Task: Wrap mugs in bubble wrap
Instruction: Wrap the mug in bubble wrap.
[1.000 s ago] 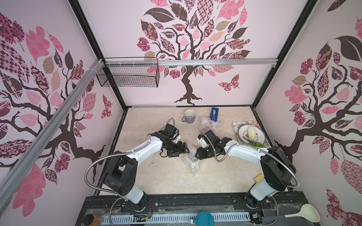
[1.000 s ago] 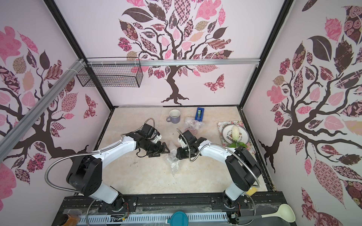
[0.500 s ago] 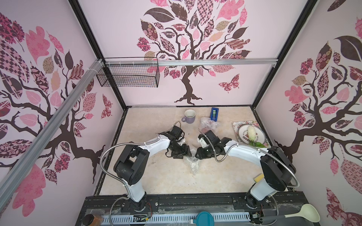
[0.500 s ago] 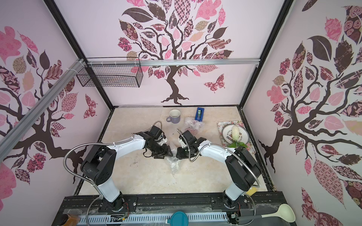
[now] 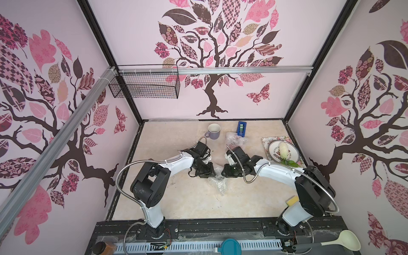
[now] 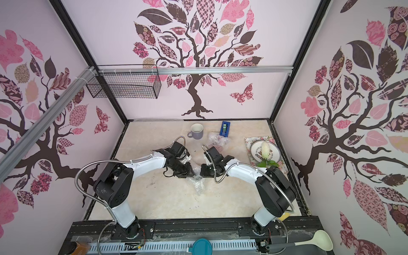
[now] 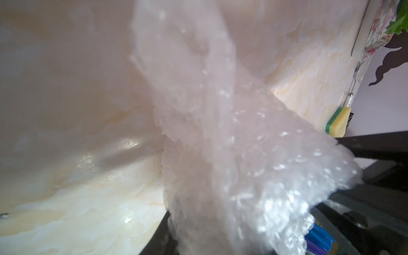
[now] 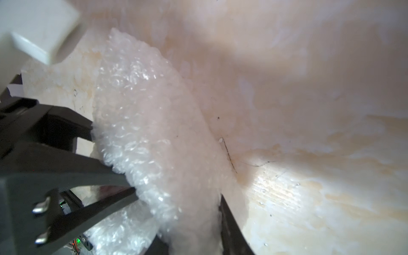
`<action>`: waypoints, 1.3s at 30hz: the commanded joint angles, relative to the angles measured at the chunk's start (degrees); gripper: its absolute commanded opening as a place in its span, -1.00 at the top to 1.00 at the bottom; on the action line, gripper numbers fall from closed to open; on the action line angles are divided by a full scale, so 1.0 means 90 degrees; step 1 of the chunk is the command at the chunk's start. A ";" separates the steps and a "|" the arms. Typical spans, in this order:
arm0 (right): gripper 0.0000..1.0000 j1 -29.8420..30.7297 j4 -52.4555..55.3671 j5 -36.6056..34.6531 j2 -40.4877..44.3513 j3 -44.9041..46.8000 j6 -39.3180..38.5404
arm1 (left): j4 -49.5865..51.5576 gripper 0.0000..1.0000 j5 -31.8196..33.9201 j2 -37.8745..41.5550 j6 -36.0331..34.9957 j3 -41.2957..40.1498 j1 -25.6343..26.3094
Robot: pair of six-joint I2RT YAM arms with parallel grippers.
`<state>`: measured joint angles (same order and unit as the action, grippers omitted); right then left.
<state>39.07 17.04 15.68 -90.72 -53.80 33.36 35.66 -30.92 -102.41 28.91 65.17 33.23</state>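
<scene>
A crumpled sheet of bubble wrap lies mid-table, raised at its far end between both grippers. My left gripper is shut on that end from the left, and the wrap fills the gap between its jaws. My right gripper is shut on the same bunch from the right, tips almost meeting the left's. A lavender mug stands upright and bare at the back. A bundle of bubble wrap with something reddish inside lies beside it.
A blue tape dispenser stands at the back behind the bundle. A floral tray with a plate and a white flower sits at the right edge. A yellow-green sponge lies by the right arm's base. A wire basket hangs on the back wall.
My left arm has swung right to the wrap and its jaws have closed on it. The right gripper has stayed in place and tightened on the wrap.
</scene>
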 commanded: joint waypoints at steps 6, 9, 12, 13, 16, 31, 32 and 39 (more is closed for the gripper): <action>0.74 0.0131 0.0496 0.0586 0.0166 0.0188 0.0488 | -0.0333 0.33 0.0451 -0.0481 -0.0293 0.0981 0.0001; 0.80 0.0120 0.0567 0.0472 0.0187 0.0111 0.0744 | -0.0418 0.10 0.0818 -0.0477 -0.0064 0.1135 -0.0026; 0.80 0.0126 0.0718 0.0077 0.0206 -0.0012 0.1338 | -0.0101 -0.40 0.1544 -0.0052 0.0696 0.1007 -0.0283; 0.81 0.0129 0.0712 -0.0025 0.0234 -0.0022 0.1557 | 0.0170 -0.52 0.1847 0.0231 0.1014 0.0886 -0.0435; 0.82 0.0126 0.0483 -0.0164 0.0357 0.0101 0.2320 | 0.0690 -0.69 0.2132 0.1322 0.1581 0.0307 -0.0738; 0.77 0.0673 0.0471 -0.0971 0.0587 0.0078 0.3197 | -0.0104 -0.73 0.1424 0.1603 0.2744 -0.0499 0.0415; 0.76 0.0691 0.0473 -0.0985 0.0609 0.0074 0.3188 | -0.0123 -0.72 0.1416 0.1481 0.2701 -0.0476 0.0464; 0.74 0.0737 0.0510 -0.1105 0.0711 0.0011 0.3141 | -0.0369 -0.64 0.1260 0.1021 0.2544 -0.0455 0.0740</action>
<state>45.32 20.84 6.63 -87.24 -51.83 60.27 34.85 -19.18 -92.58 52.47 60.25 39.22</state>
